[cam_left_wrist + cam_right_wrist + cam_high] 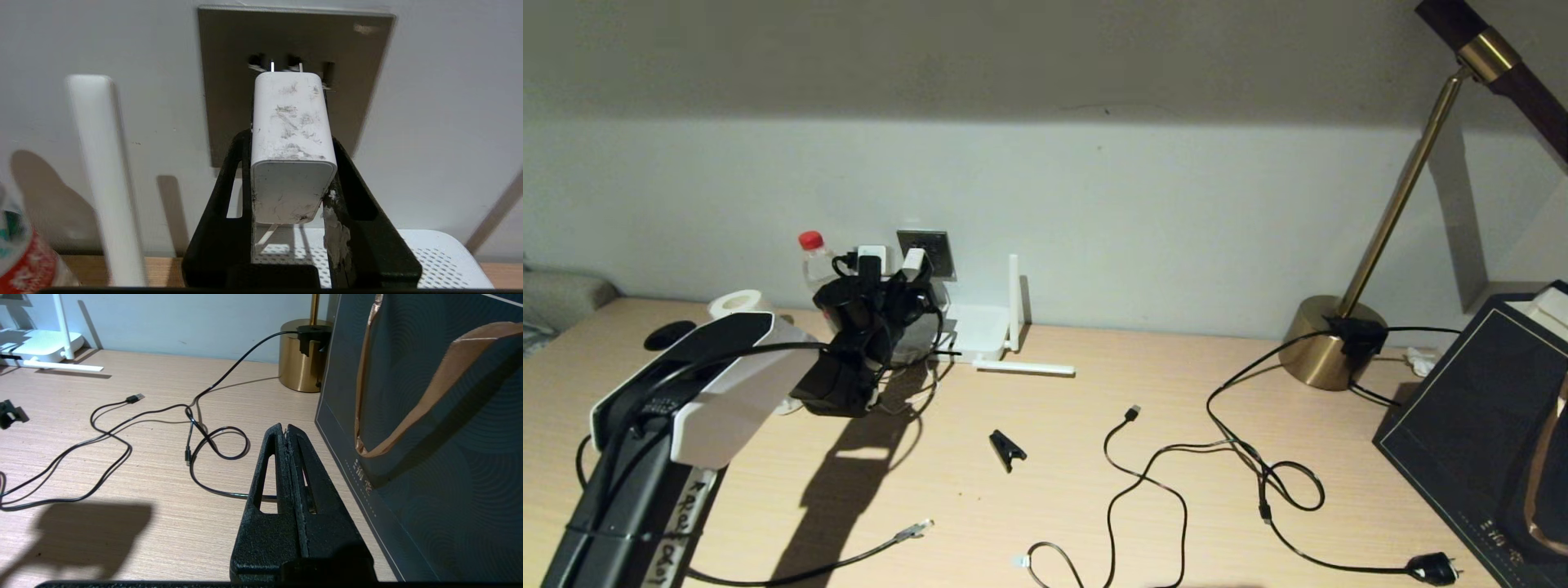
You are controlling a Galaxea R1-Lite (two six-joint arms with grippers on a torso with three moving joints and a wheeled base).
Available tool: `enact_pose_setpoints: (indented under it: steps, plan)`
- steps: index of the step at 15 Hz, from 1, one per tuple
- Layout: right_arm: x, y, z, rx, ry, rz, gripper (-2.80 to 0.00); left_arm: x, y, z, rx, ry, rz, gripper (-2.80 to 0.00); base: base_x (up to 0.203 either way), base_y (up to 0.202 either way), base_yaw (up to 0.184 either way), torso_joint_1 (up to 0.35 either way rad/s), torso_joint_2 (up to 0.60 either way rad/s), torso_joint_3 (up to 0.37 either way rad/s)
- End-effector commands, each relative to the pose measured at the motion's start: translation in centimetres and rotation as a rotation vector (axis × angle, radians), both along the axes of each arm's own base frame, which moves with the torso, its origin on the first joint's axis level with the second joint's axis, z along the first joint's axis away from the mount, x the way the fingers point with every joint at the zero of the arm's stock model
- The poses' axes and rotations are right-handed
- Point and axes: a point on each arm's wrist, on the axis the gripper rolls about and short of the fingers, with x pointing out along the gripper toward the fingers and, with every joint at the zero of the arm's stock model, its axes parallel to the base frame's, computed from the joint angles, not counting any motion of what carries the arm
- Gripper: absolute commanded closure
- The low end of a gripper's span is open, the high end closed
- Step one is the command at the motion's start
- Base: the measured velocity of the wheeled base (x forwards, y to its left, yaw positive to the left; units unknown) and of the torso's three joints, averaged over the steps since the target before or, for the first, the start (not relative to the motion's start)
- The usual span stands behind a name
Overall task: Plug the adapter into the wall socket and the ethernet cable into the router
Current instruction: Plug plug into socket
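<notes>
- The room was dimly, warmly lit; the upper wall [1045,57] was left in shadow.
- Hard dark shadows were thrown onto the tabletop [1045,498] towards the camera.
- The bottle [20,253] at the left wrist view's edge was blurred.

adapter [292,118] at wall socket [296,49] — apparently touching

White adapter [292,143] (smudged grey), grey-brown wall socket [294,36], black fingers [229,212], white perforated router [441,261], pale wood-grain surface [1094,490], red-capped bottle [813,257], brass lamp [1327,339].
</notes>
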Motion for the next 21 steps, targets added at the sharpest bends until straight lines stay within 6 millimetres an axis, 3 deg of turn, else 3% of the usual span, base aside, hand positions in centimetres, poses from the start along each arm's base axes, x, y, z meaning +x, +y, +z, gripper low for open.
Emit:
enact_pose_setpoints:
  steps: [1, 10, 21]
  plan:
    - [0.3, 0.0, -1.0, -0.001, 0.036, 0.001, 0.0, -0.3, -0.1, 0.2, -0.002, -0.008, 0.003, 0.0, 0.0, 0.0, 0.0, 0.0, 0.0, 0.0]
    - [0.3, 0.0, -1.0, -0.001, 0.036, 0.001, 0.0, -1.1, -1.4, 0.0, 0.0, 0.01, -0.021, 0.0, 0.0, 0.0, 0.0, 0.0, 0.0, 0.0]
    - [0.3, 0.0, -1.0, -0.001, 0.036, 0.001, 0.0, -1.2, -1.0, 0.3, -0.004, 0.005, -0.009, 0.0, 0.0, 0.0, 0.0, 0.0, 0.0, 0.0]
